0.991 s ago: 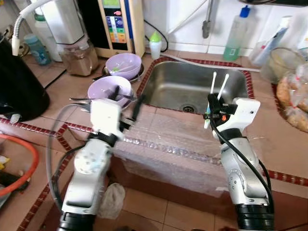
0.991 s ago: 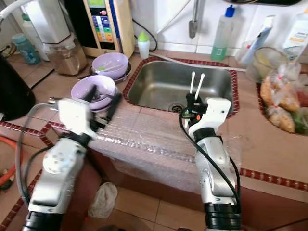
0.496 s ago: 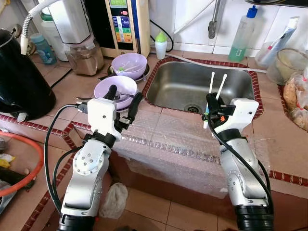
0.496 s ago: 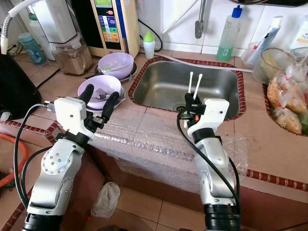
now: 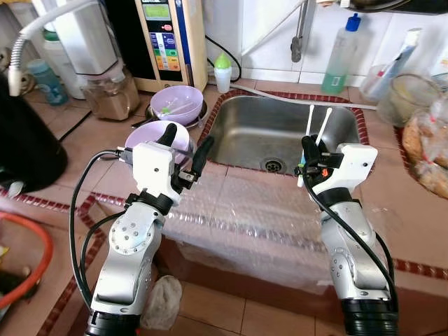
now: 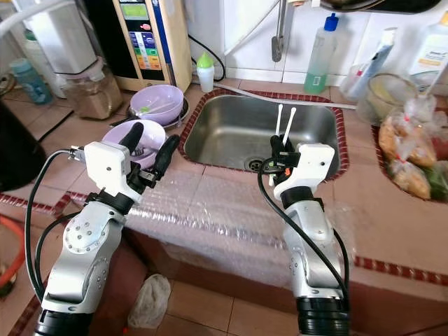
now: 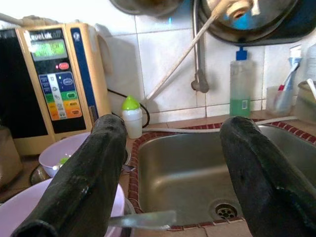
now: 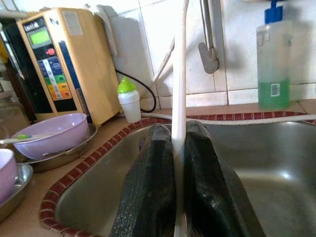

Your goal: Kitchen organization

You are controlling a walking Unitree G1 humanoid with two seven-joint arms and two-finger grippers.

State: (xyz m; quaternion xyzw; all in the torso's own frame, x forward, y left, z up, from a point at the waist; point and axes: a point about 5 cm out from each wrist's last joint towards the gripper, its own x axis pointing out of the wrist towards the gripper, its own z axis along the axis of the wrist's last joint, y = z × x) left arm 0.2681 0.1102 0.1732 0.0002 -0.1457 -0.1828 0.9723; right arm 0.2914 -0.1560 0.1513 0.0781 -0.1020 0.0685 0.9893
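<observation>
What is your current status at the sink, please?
Right end effector shut on white chopsticks, over the sink's front edge. Left end effector open, empty, by the purple bowl. Nothing in the way.

2 purple bowls sit at upper left, 2 white chopsticks stand at centre right, 1 green soap bottle and 1 green-capped bottle along the top.

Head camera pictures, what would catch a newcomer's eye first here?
Probably the right gripper, shut on two white chopsticks standing upright at the steel sink's near edge. Next, the left gripper open beside the nearer purple bowl, over bubble wrap draped along the counter's front.
</observation>
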